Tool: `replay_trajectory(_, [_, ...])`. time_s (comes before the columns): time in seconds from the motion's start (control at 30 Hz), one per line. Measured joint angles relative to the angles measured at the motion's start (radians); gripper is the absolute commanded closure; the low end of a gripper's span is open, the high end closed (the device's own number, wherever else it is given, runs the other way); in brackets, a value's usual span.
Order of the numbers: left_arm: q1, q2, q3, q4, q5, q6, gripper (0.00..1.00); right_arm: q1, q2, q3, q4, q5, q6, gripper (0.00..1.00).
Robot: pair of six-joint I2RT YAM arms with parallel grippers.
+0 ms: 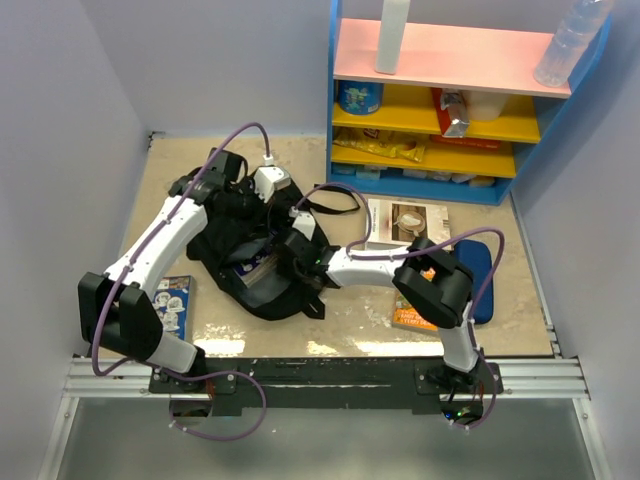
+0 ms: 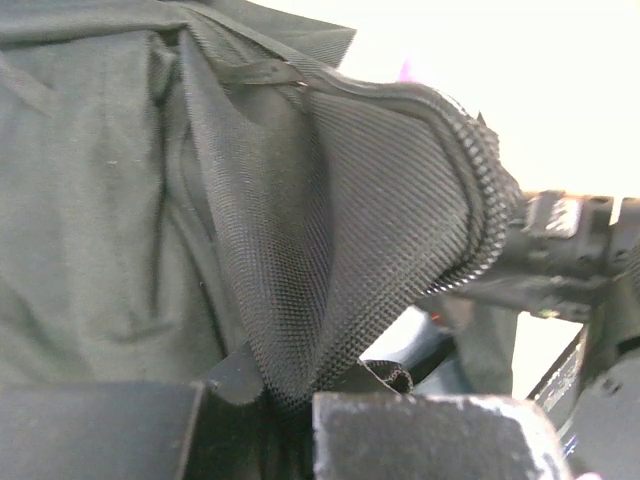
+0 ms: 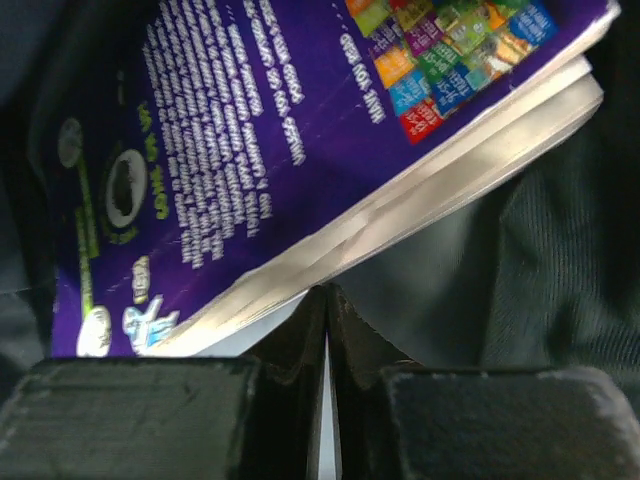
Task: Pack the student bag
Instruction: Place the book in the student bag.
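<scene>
Left of centre: clamped with the left gripper [image 2: 258,405] on the mesh rim of the student bag [image 1: 215,262], propping its mouth open. Just right: the right gripper [image 3: 327,325] is shut and empty, its tips beside the purple book [image 3: 250,150] inside, slanting upper right.

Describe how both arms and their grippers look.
Both the left arm and the right arm have white tubular links between bulky black joints. A purple cable loops along each. The left gripper and right gripper have blocky matte-black fingers.
</scene>
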Motion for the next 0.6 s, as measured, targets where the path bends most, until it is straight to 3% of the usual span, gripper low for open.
replay_trajectory(0.13, [0.004,0.016,0.0,0.002,-0.002,0.002,1.0,-0.002,0.068,0.066,0.088,0.0,-0.029,0.91])
replay_trajectory(0.33, [0.014,0.023,0.0,0.009,-0.024,0.019,1.0,-0.011,0.137,0.113,0.241,-0.053,-0.06,0.72])
replay_trajectory(0.37, [0.016,0.023,0.0,0.009,-0.026,0.022,1.0,-0.012,0.138,0.11,0.264,-0.064,-0.066,0.67])
replay_trajectory(0.57, [0.014,0.026,0.0,0.008,-0.026,0.029,1.0,-0.028,0.1,-0.039,0.422,-0.095,-0.069,0.65])
replay_trajectory(0.6, [0.013,0.026,0.0,0.009,-0.027,0.029,0.86,-0.032,0.096,-0.049,0.422,-0.101,-0.069,0.63])
